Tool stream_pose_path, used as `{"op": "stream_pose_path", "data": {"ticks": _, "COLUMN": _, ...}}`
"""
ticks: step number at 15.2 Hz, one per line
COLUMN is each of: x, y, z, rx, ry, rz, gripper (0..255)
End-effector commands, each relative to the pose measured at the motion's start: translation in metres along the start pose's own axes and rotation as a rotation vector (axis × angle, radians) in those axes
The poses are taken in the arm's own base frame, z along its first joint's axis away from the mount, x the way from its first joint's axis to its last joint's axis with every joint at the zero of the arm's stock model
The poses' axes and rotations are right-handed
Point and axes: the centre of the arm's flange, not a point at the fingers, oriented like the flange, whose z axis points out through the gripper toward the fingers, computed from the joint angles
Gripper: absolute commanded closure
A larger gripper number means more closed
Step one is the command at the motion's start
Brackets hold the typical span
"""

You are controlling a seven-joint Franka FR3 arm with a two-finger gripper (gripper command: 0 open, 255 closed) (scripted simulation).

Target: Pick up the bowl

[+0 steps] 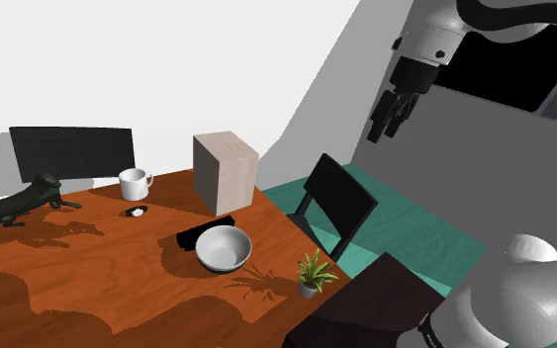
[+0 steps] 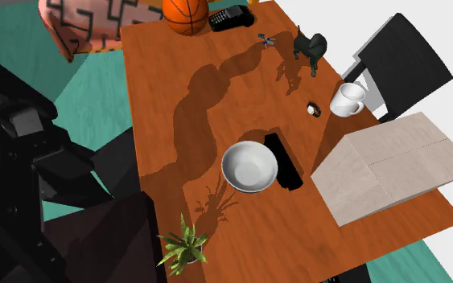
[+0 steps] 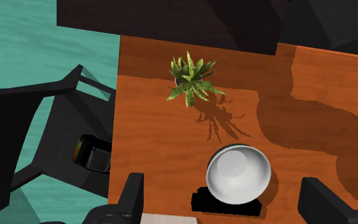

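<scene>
Bowl (image 1: pixel 224 248) was seen upright on the bench (image 1: pixel 88 267); the tool (image 1: pixel 389 121), fingers spread apart well above, was best lowered astride its rim.

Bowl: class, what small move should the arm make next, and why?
Probably lower the gripper toward the bowl: it hangs high above the table, and the wrist view shows the bowl framed between its open fingers, untouched.
</scene>
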Motion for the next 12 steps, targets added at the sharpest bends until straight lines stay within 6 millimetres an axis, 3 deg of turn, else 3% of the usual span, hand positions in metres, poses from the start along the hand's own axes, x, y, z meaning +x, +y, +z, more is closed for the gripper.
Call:
{"op": "stream_pose_path", "data": {"ticks": 1, "x": 0.000, "y": 0.000, "z": 0.000, "rx": 0.000, "ry": 0.000, "rz": 0.000, "gripper": 0}}
{"op": "stream_pose_path", "data": {"ticks": 12, "x": 0.065, "y": -0.001, "z": 0.130, "rx": 0.055, "ry": 0.004, "rz": -0.011, "gripper": 0}}
